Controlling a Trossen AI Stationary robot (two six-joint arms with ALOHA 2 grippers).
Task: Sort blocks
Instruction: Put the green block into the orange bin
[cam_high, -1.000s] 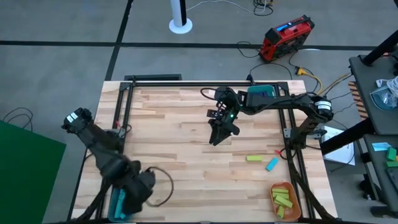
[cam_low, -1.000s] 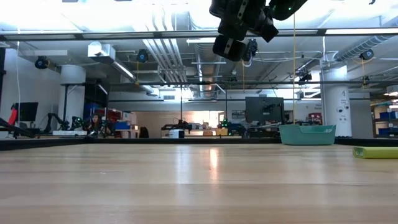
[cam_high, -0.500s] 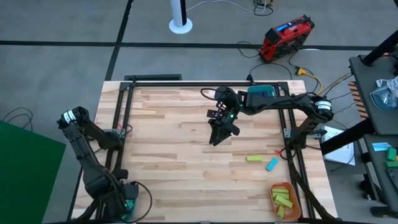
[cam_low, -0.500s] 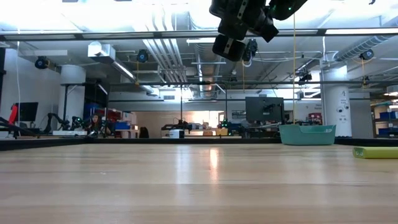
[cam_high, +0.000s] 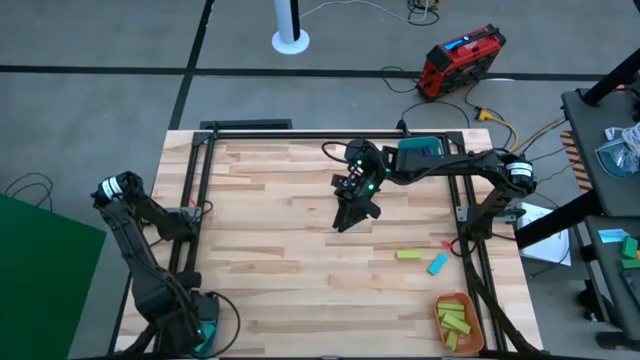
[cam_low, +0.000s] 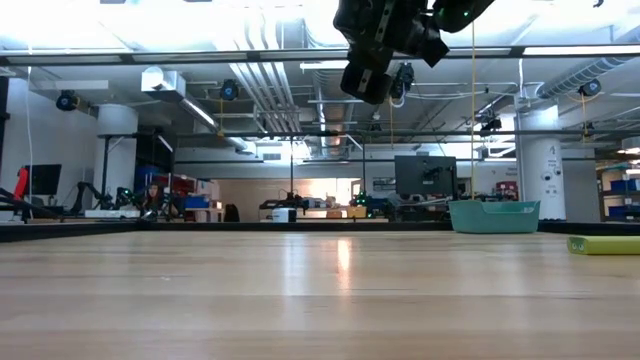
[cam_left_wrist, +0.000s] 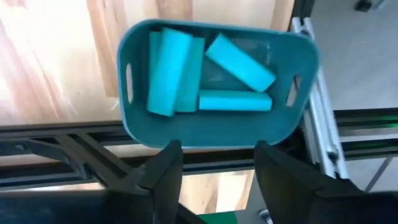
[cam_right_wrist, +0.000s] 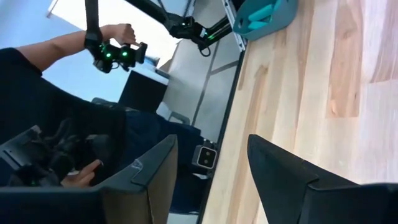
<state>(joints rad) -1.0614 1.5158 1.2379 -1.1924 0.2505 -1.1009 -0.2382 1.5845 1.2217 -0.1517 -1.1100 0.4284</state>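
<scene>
A teal bowl (cam_left_wrist: 211, 127) at the table's near left corner holds several cyan blocks (cam_left_wrist: 235, 101). My left gripper (cam_left_wrist: 217, 167) hovers open just above it, touching nothing. My right gripper (cam_high: 345, 218) hangs open high over the table's middle (cam_low: 368, 82), also touching nothing. A yellow-green block (cam_high: 407, 255) and a cyan block (cam_high: 437, 264) lie flat on the table toward its right edge. Near the right front corner, an orange bowl (cam_high: 455, 320) holds yellow-green blocks.
A second teal bowl (cam_low: 493, 215) stands at the far right, partly under my right arm (cam_high: 420, 150). Black frame rails run along the table's left and right edges. Beyond the table's near edge a person's arm (cam_right_wrist: 74, 43) holds a handle device.
My left arm has swung back toward the table's near left corner and settled with its gripper over the teal bowl. My right gripper has turned a little in place, high over the table's middle.
</scene>
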